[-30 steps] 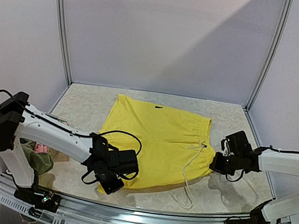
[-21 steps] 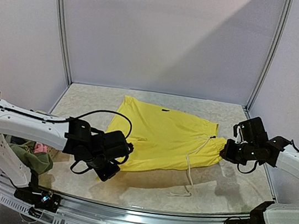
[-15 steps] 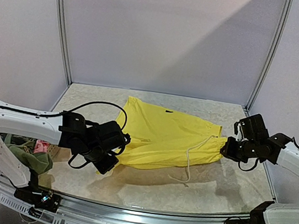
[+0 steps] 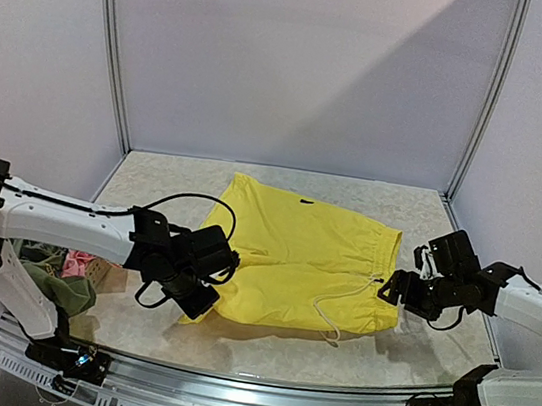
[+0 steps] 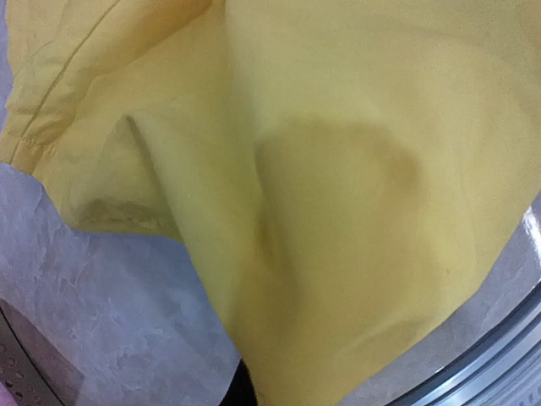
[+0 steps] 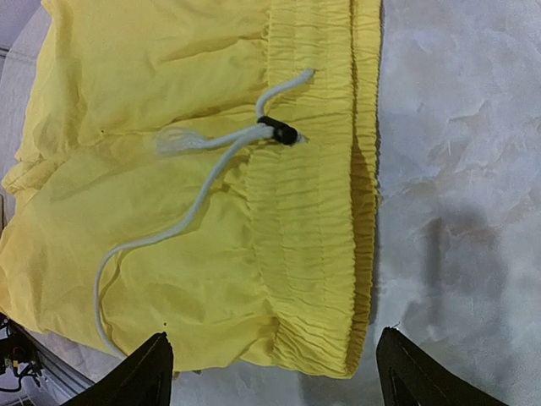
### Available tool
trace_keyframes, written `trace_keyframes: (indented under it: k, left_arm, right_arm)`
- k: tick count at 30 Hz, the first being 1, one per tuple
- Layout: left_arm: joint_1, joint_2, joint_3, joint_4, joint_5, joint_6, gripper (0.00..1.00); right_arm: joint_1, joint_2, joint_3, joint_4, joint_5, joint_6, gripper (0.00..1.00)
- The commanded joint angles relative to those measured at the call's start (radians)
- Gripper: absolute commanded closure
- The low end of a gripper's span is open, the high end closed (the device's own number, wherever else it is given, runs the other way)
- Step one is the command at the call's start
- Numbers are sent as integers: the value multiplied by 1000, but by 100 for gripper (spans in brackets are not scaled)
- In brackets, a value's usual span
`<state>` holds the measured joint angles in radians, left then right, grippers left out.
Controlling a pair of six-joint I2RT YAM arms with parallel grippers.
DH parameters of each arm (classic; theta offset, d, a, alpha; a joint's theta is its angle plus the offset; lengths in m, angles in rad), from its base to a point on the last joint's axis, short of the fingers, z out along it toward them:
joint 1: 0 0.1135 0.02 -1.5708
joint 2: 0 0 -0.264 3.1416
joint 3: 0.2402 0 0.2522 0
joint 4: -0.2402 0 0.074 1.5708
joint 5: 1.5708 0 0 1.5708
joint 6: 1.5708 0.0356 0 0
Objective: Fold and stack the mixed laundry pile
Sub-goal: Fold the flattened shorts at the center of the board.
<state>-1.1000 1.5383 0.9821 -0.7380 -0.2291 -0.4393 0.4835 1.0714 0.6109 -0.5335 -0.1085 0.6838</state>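
Right gripper (image 4: 393, 287) gapes open, the shorts' (image 4: 294, 252) waistband just ahead of it; left gripper (image 4: 195, 296) is smothered in their cloth, so I cannot tell its grip.

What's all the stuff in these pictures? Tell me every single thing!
yellow shorts: one, yellow, spread out mid-table, waistband toward the right.
drawstring: one, white, lying loose across the shorts' front.
olive-green piece: one, olive green, bunched low at the near left, on the table.
pink piece: one, pink, right next to the green piece.
table: one, pale grey and marbled, under the shorts.
walls: pale lilac, around the back and both sides.
left gripper: one, black, at the shorts' near left corner; cloth fills its camera, so its fingers are hidden.
right gripper: one, black, fingers spread open at the waistband.
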Motion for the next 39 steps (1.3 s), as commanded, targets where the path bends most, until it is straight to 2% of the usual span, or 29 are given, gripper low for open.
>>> trace_keyframes:
  k: [1, 5, 8, 17, 24, 27, 29, 35, 39]
  left_arm:
    - [71, 42, -17, 36, 7, -12, 100]
    - [121, 65, -34, 72, 29, -13, 100]
    - [139, 94, -28, 83, 38, -6, 100]
    - [183, 163, -26, 108, 51, 1, 100]
    - [193, 177, -35, 123, 61, -1, 100]
    - [193, 178, -42, 131, 67, 0, 100]
    - [193, 174, -43, 131, 74, 8, 100]
    - [143, 109, -10, 31, 17, 20, 100]
    - [116, 22, 12, -44, 6, 8, 100]
  right_arm:
    - [3, -71, -80, -37, 4, 43, 19]
    - [5, -122, -150, -5, 0, 76, 32]
    - [13, -127, -206, 78, -8, 100, 39]
    - [27, 5, -259, 298, -34, 62, 43]
    - [52, 156, -233, 371, -69, 26, 72]
    - [52, 164, -218, 359, -61, 15, 85]
    - [52, 150, -205, 332, -52, 8, 98]
    - [52, 54, -88, 100, -41, -27, 100]
    - [53, -71, 11, -87, -26, -36, 100]
